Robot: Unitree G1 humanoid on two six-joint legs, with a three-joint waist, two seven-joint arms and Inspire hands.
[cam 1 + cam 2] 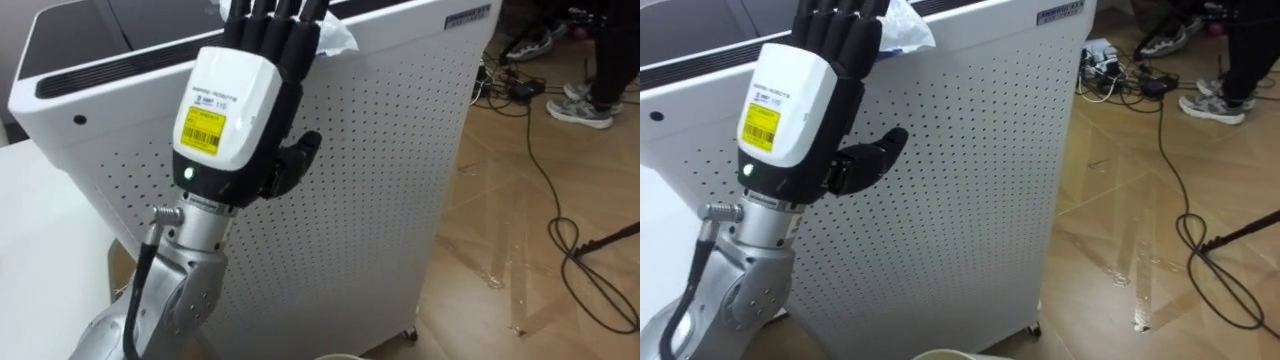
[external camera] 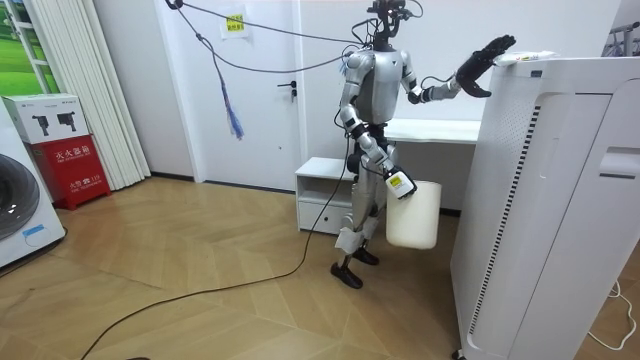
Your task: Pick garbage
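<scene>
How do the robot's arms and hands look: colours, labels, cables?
The left hand has a white, rounded shell on its back with a yellow barcode label and a small green light. Its fingers and thumb are black. The wrist and forearm are bare silver metal, with a dark cable running along them. The right hand, in the room view, bears the same yellow label.

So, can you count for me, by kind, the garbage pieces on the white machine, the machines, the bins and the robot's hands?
Crumpled white garbage, on the machine's top: 1
White perforated machine: 1
White bin: 1
Robot hands: 2, the left hand and the right hand
Total: 5
</scene>
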